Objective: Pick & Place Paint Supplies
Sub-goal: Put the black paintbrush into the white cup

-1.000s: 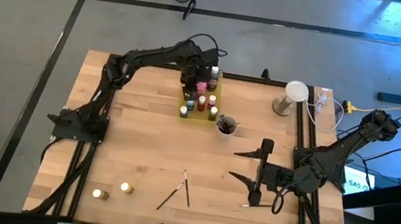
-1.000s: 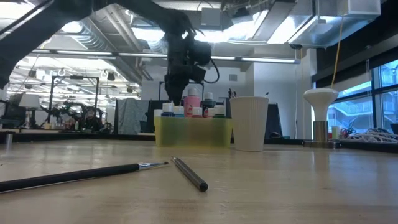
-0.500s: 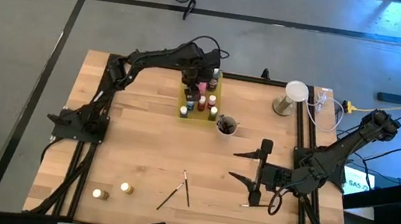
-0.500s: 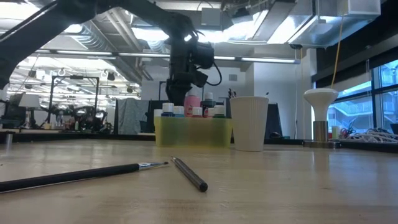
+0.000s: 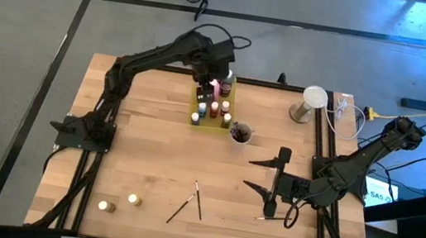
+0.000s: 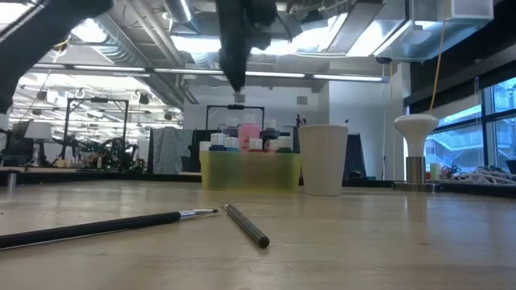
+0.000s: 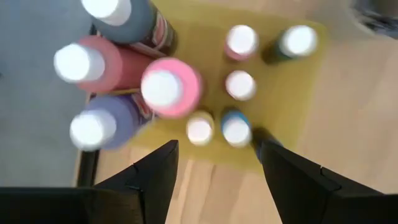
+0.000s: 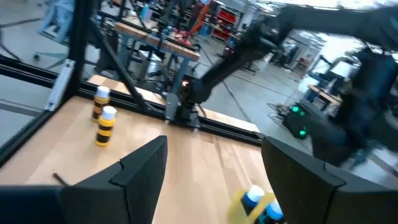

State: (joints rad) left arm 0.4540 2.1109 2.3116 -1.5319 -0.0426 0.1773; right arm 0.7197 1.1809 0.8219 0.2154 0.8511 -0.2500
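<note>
Left gripper (image 7: 214,186): fingers spread, empty, above the yellow tray (image 5: 213,104) of paint bottles (image 7: 163,87) at upper centre of the high view. Right gripper (image 5: 273,186): spread, empty, idle lower right. Outstanding: two yellow bottles (image 5: 119,203) lower left and three brushes (image 5: 187,201) lower centre on the tabletop (image 5: 149,160); best approach each bottle vertically, centring the cap between the fingers.

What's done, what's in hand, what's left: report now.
Done: several bottles stand in the tray. In hand: nothing; left gripper open above them, right gripper open over the table. Left: two bottles and three brushes on the table.
</note>
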